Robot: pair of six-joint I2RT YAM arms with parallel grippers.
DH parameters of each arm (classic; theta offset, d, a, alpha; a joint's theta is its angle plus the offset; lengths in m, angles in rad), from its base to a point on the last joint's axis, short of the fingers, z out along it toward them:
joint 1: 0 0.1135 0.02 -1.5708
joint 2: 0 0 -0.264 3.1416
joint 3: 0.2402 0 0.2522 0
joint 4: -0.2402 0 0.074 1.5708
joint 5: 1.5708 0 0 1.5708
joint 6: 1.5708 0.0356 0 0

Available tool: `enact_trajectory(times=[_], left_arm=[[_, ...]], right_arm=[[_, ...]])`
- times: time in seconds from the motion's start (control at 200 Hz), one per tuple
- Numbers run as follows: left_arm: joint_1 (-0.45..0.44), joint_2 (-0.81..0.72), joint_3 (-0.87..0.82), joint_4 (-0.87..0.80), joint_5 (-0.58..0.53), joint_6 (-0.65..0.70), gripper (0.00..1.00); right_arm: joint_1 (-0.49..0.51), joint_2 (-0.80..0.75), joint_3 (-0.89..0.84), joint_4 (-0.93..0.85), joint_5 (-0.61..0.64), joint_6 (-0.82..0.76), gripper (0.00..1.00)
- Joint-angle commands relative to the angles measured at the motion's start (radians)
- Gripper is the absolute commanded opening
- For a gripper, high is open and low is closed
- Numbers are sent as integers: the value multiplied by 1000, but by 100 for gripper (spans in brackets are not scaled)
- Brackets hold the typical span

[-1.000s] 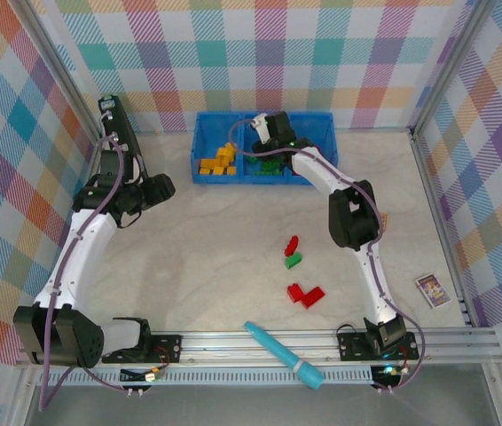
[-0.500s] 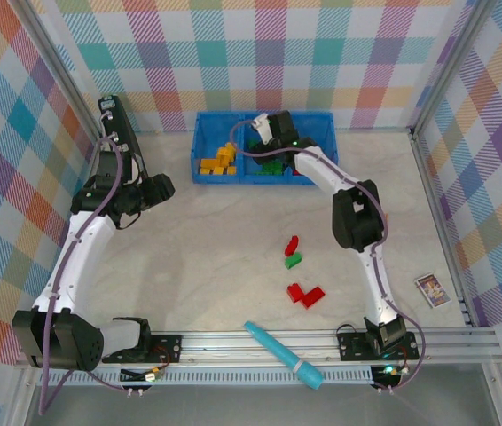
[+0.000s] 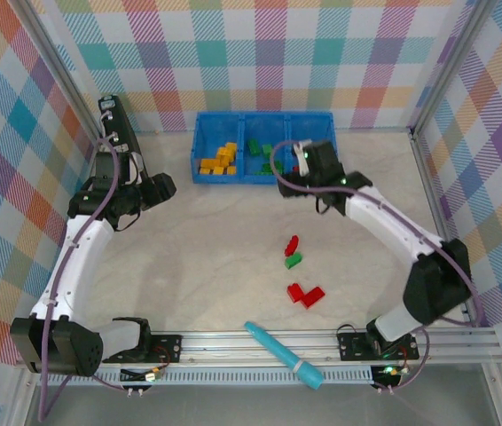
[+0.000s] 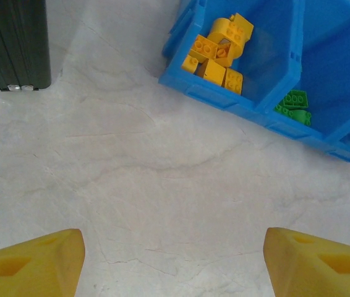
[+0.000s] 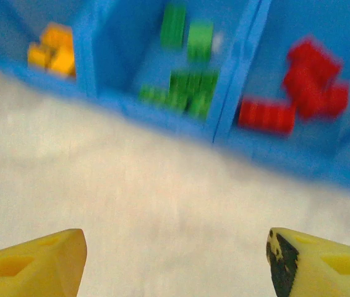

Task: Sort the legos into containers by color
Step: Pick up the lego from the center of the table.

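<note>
Right gripper (image 3: 304, 160) has backed out of the bin (image 3: 233, 177) and now hangs just in front of it, jaws spread wide, nothing held. Nearest, a few loose red and green legos (image 3: 294, 260) lie around 5 o'clock of centre. Left gripper (image 3: 164, 185) sits at 9 o'clock, also spread and empty, and at 12 o'clock the bin holds yellow, green and red, each in its own compartment.

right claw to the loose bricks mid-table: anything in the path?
Nothing visible. The right claw sits open just in front of the blue bin; only bare table lies between it and the red brick and green brick. The teal stick lies beyond them, near the arm bases.
</note>
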Motion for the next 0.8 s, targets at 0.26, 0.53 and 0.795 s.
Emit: enact_trajectory(times=[0.26, 0.53, 0.795], left_arm=[[-62, 108, 73, 30, 44, 18, 76], [-83, 133, 88, 20, 38, 25, 76], [-82, 127, 85, 4, 17, 46, 76]], right_arm=[[30, -189, -391, -111, -258, 742, 70], [91, -63, -390, -112, -292, 873, 72], [97, 44, -336, -137, -260, 861, 70]])
